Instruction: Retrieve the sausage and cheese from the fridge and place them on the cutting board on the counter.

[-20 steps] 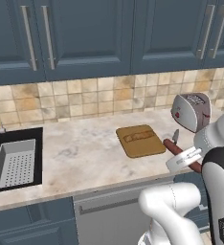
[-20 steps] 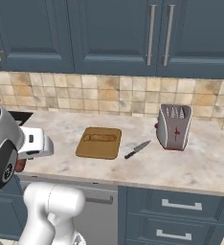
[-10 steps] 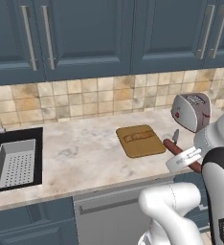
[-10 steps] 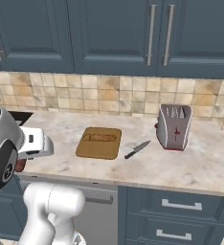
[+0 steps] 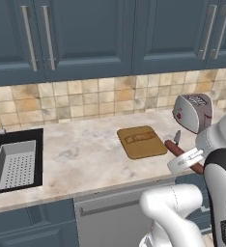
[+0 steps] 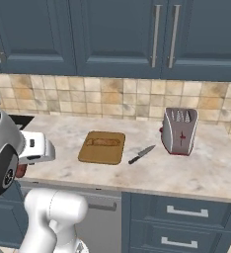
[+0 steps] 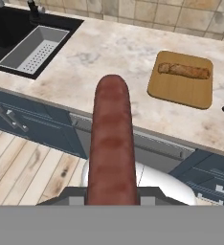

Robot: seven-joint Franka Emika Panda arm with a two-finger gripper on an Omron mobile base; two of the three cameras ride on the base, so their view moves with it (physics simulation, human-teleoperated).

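Sausage (image 7: 111, 143) sits pinched near its middle in the nearly closed gripper (image 5: 185, 160), off the counter (image 5: 86, 149) edge short of the cutting board (image 5: 141, 141), so any slip probably drops it on the floor.

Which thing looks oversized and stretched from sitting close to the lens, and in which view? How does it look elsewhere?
Hand view: the sausage looms huge, dwarfing the cutting board. Left base view: the same sausage looks thin and small in the gripper.

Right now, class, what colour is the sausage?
Dark red-brown sausage, clearest in the hand view.
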